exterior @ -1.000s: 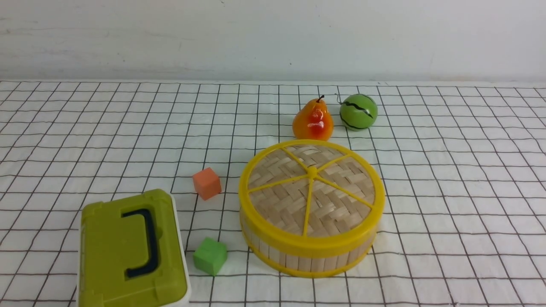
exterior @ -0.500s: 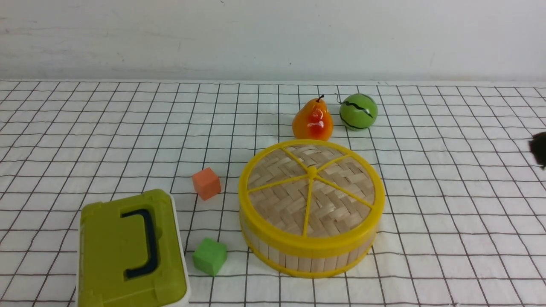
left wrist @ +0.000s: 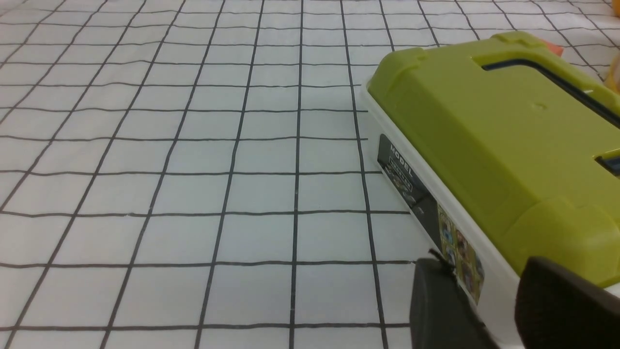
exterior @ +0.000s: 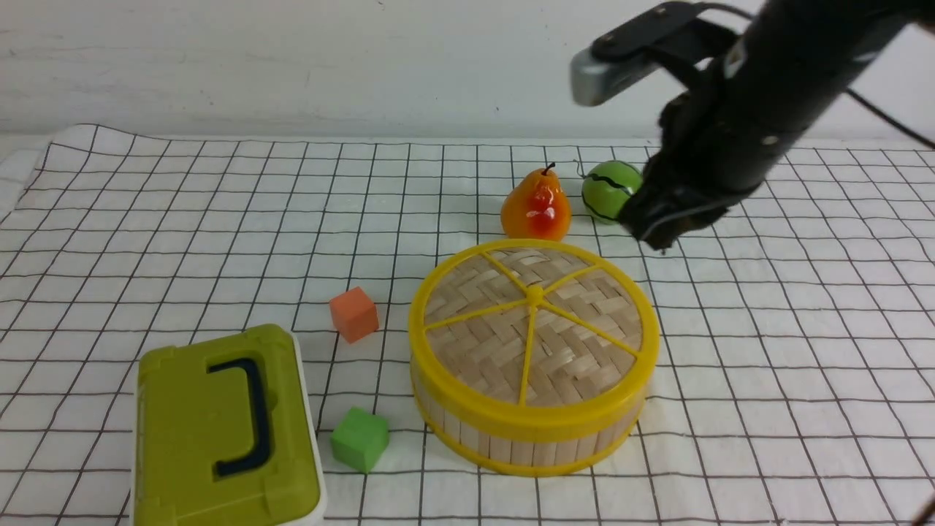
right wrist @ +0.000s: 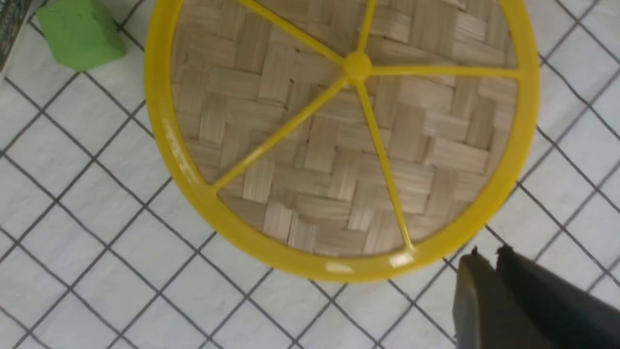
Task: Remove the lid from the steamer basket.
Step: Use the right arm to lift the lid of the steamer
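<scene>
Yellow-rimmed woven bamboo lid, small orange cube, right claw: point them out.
Yellow-rimmed woven bamboo lid (exterior: 534, 295), front view, centre knob.
Small orange cube (exterior: 354, 315), front view, its centre.
Right claw (right wrist: 489, 252), right wrist view, between fingertips.

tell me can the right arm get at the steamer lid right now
Probably yes. The right gripper hangs just past the right rim of the lid, nothing lies on the lid, and the pear stands clear behind. Its jaws look shut, so they must open first.

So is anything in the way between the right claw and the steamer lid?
Nothing visible. The right claw hangs above the cloth just beyond the right rim of the lid. The pear and green striped ball sit farther back, off that path.
</scene>
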